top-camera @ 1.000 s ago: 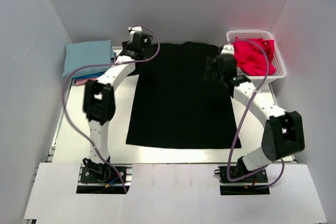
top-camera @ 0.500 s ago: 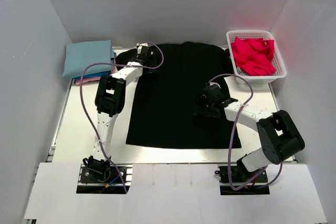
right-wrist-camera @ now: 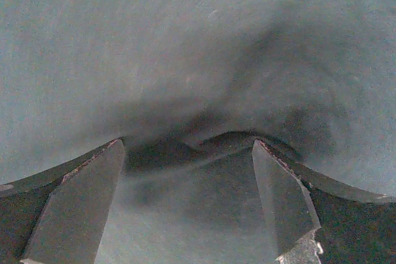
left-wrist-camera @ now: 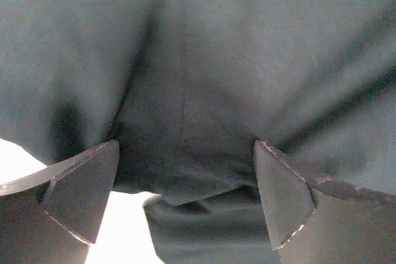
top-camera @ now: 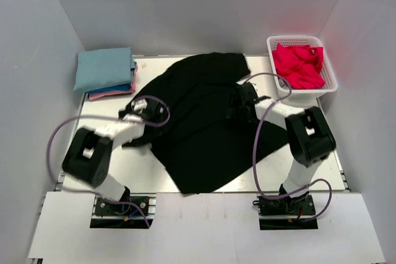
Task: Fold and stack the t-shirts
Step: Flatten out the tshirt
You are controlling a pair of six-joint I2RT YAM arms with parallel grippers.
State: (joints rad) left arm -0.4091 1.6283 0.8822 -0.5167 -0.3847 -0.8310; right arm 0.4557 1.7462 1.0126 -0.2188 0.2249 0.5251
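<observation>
The black t-shirt [top-camera: 198,122] has twisted under released left gripper [left-wrist-camera: 185,146] and right gripper [right-wrist-camera: 187,144]; basket [top-camera: 307,91] holds red t-shirt [top-camera: 300,66].

Robot arms: two, the left arm [top-camera: 90,156] and the right arm [top-camera: 306,137], white with black joints. Grippers: two, the left gripper [left-wrist-camera: 185,149] and the right gripper [right-wrist-camera: 187,143]. Dark wedge-shaped fingers [left-wrist-camera: 80,196]: two per gripper, four in total. Lilac cables [top-camera: 68,128]: two, one per arm.

Large black cloth t-shirt [top-camera: 204,122]: one, under and between both pairs of fingers.

Folded t-shirts stacked well left of the left fingers: three, namely one light blue t-shirt [top-camera: 104,69], one blue t-shirt [top-camera: 133,83] and one pink t-shirt [top-camera: 108,95].

White plastic lattice basket [top-camera: 296,39]: one, well right of the right fingers. Bright red cloth [top-camera: 300,66] inside it: one heap; the number of t-shirts in it cannot be told.
</observation>
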